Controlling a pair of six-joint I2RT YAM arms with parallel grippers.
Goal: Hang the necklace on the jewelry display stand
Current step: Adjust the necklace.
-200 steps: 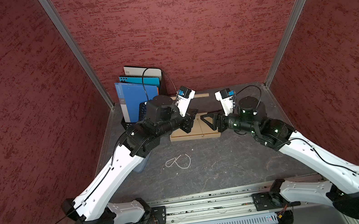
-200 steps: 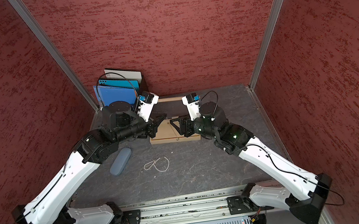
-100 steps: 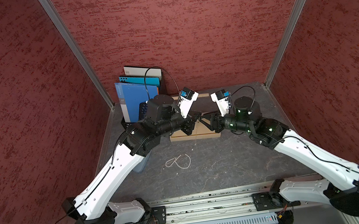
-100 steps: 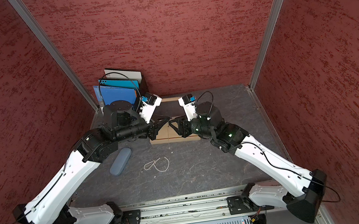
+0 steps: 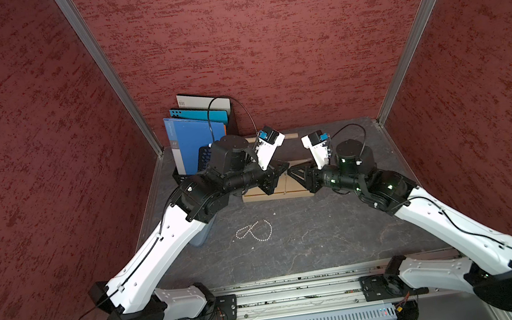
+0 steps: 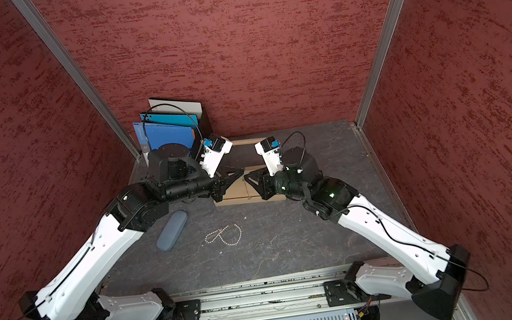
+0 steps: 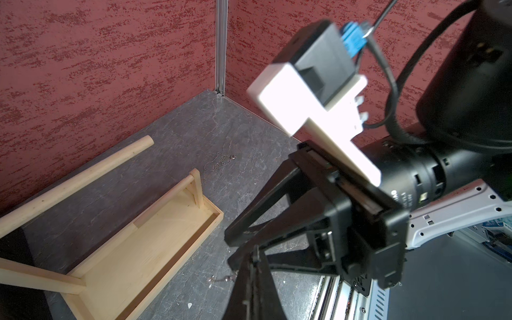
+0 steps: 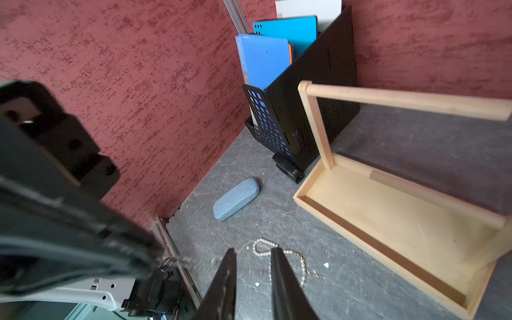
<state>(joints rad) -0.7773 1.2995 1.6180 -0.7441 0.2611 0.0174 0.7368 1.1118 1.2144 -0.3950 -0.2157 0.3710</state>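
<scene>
Above the pale wooden jewelry stand (image 6: 239, 199), the left end effector (image 6: 240, 174) is clenched on a thin metal chain necklace (image 6: 247, 191); the slightly open right end effector (image 8: 253, 252) may close beside it and miss.

Twin robot arms, the left arm (image 5: 165, 248) and the right arm (image 5: 444, 229), wear glossy white shells over black joints and black cylindrical motor housings (image 5: 229, 152); thin black cables (image 7: 394, 91) trail along the links. Each wrist carries a white camera mount (image 5: 268, 145) with a blue connector (image 7: 353, 38); the black fingers (image 7: 263, 216) are open triangular frames; green lights glow on the right arm's joints.
</scene>
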